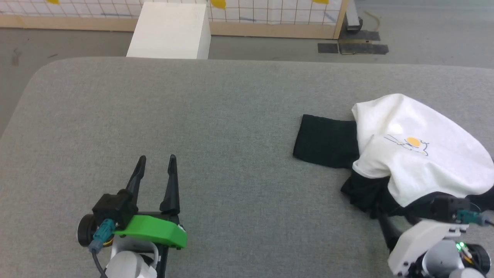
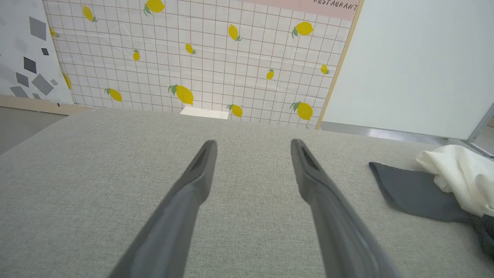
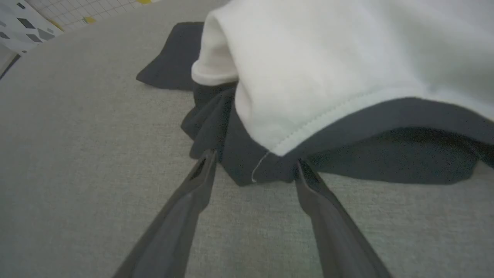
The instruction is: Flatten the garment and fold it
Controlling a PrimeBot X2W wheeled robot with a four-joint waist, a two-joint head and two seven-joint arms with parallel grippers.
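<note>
The garment (image 1: 417,154), a white T-shirt with black sleeves and a small yellow chest graphic, lies bunched at the table's right side. One black sleeve (image 1: 324,141) spreads flat to its left. My right gripper (image 3: 255,160) is open at the heap's near edge, with its fingertips against the black fabric under the white hem (image 3: 328,58) and nothing clamped. In the head view the right gripper (image 1: 397,218) is partly hidden by its own white housing. My left gripper (image 1: 157,158) stands open over bare table at the lower left, far from the shirt (image 2: 455,173).
The grey padded table (image 1: 216,116) has rounded far corners. Beyond its far edge stand a white box (image 1: 170,31) and a lemon-patterned tiled screen (image 2: 193,58). Dark mats (image 1: 362,47) lie on the floor at the back right.
</note>
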